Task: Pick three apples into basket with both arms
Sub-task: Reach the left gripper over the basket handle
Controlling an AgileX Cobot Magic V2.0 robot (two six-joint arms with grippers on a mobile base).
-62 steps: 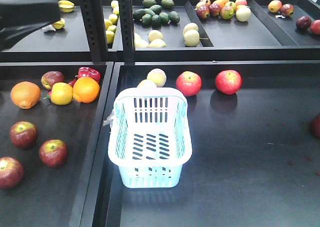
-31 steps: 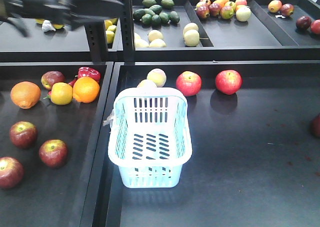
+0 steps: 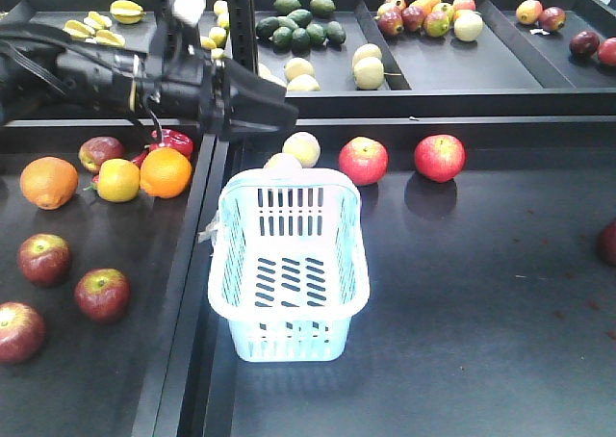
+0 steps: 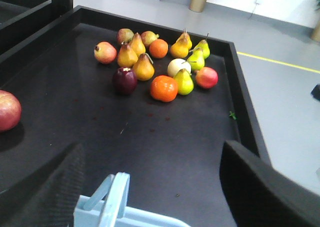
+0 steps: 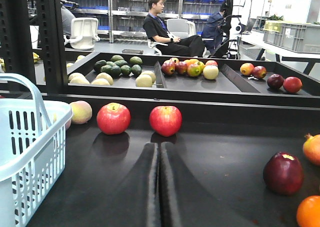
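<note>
The pale blue basket stands empty on the black middle tray, its handle lying just below my left gripper. Three dark red apples lie in the left tray, well left of the basket. My left gripper hangs open above the basket's far end, nothing between its wide-set fingers. My right gripper is shut and empty, low over the tray to the right of the basket, pointing at two brighter red apples. It does not show in the front view.
Oranges, a lemon and a red pepper lie at the back of the left tray. Two black posts rise behind the left arm. A raised shelf holds avocados and mixed fruit. Pears and oranges and a dark apple lie at the far right.
My left arm has swung in from the upper left, down and to the right, and now reaches over the basket's far end. Fruit and basket have not moved.
</note>
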